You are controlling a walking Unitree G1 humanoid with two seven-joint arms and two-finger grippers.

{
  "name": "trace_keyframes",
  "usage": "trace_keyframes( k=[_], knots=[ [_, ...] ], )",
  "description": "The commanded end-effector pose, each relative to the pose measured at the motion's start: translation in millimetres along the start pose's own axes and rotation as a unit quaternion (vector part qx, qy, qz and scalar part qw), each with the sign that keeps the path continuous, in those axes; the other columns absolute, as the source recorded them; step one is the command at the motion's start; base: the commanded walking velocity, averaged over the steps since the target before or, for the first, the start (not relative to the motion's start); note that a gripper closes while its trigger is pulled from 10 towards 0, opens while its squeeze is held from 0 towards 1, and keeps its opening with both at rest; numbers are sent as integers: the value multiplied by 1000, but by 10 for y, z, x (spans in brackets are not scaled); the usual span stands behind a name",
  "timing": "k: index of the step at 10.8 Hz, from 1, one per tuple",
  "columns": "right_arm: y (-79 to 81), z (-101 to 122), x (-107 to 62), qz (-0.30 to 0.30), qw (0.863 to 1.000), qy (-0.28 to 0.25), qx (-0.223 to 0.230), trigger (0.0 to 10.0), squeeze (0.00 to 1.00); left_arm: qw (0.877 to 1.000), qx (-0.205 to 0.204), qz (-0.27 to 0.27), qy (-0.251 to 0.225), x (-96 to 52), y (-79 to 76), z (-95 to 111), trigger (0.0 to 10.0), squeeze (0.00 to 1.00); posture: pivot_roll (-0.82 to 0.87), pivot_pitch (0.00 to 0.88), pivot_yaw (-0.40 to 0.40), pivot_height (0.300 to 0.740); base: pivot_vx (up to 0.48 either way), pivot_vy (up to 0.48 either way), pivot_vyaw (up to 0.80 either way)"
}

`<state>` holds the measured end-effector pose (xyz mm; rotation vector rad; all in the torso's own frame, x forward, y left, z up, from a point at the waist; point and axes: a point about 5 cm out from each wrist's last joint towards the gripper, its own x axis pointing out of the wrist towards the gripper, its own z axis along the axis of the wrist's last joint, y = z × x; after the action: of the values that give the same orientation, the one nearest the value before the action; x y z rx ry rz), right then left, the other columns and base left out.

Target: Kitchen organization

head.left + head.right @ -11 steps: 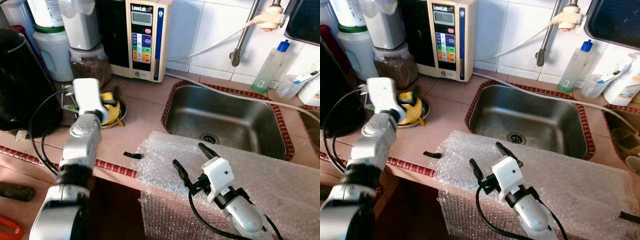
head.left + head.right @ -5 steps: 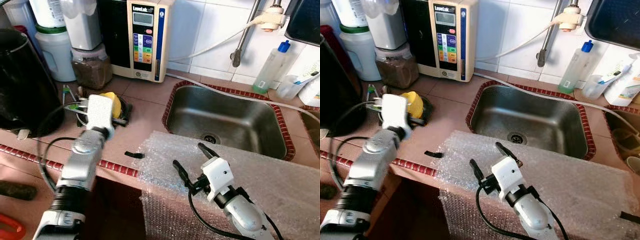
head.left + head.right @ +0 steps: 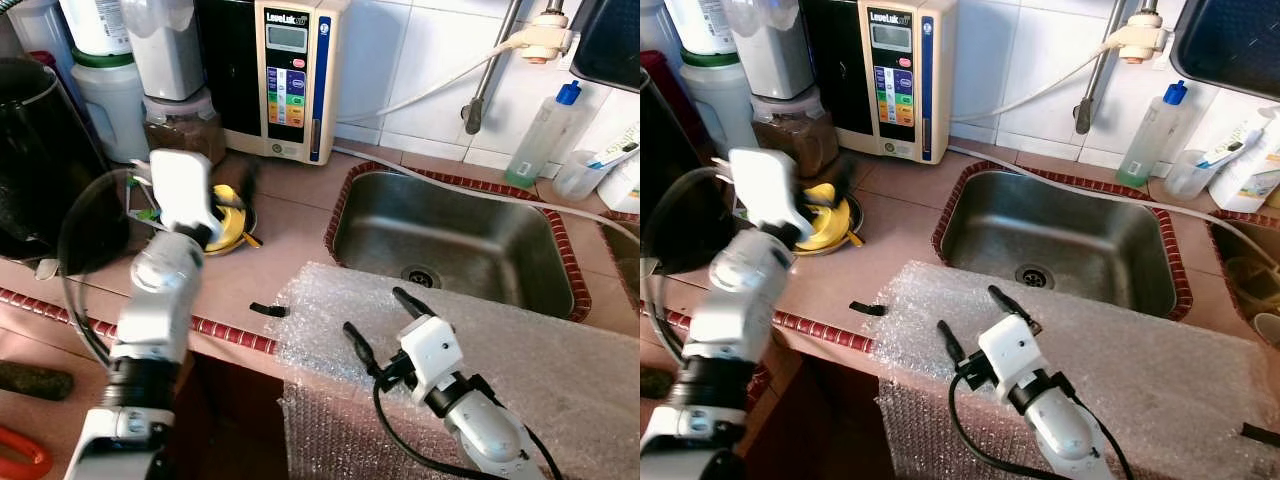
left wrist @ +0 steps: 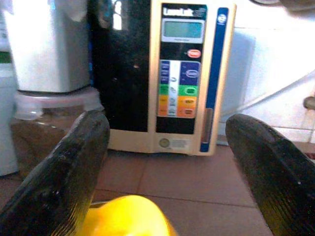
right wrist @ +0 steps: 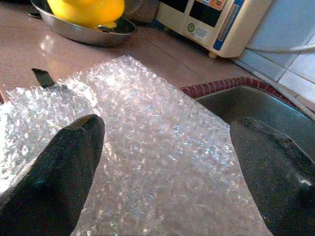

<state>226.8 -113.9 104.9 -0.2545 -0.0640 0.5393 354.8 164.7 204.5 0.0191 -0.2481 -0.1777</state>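
A yellow rounded object (image 3: 228, 211) lies in a shallow metal bowl (image 3: 243, 228) on the tiled counter, left of the sink (image 3: 470, 240). My left gripper (image 4: 166, 122) hovers just above it, open, pointing at the water ionizer (image 4: 189, 73); the yellow object (image 4: 123, 216) shows low between its fingers. A sheet of bubble wrap (image 3: 520, 350) drapes over the counter's front edge. My right gripper (image 3: 373, 311) stands open above the sheet's left part, holding nothing.
A small black piece (image 3: 268, 310) lies on the counter beside the wrap. A black kettle (image 3: 40, 150), white containers and a jar of brown contents (image 3: 790, 135) crowd the back left. A soap bottle (image 3: 540, 135) stands behind the sink.
Half a second ago my left gripper was down around the yellow object; it has since risen and swung back left. The yellow object stays in the bowl. The right gripper barely moved.
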Motion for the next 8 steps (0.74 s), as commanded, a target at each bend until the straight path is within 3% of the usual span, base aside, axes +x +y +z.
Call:
trace_keyframes(
  k=[1,2,3,5,7,8],
  knots=[
    [-15,-10,11,4,1000,1,-4,10000,0,1000,11,-2,16,18,-9,-31,10000,455,109,0,-36,740,0,0,0],
    [-17,-11,20,5,1000,0,-5,10000,0,998,18,-19,56,10,-26,-167,10000,357,108,0,-36,740,0,0,0],
    [-19,-10,26,5,1000,0,-9,10000,0,995,15,1,94,16,-23,-310,10000,0,103,0,-33,740,0,0,0],
    [-21,-11,17,1,1000,-1,-10,10000,0,994,-9,32,103,84,-7,-349,10000,0,93,0,-27,740,0,0,0],
    [-20,-11,2,-6,1000,0,-11,10000,0,985,-79,121,98,185,186,-334,10000,0,71,0,-11,740,0,0,0],
    [-18,-15,-6,-9,1000,1,-11,10000,0,981,-95,135,101,200,229,-336,10000,0,68,0,-8,740,0,0,0]
  ],
)
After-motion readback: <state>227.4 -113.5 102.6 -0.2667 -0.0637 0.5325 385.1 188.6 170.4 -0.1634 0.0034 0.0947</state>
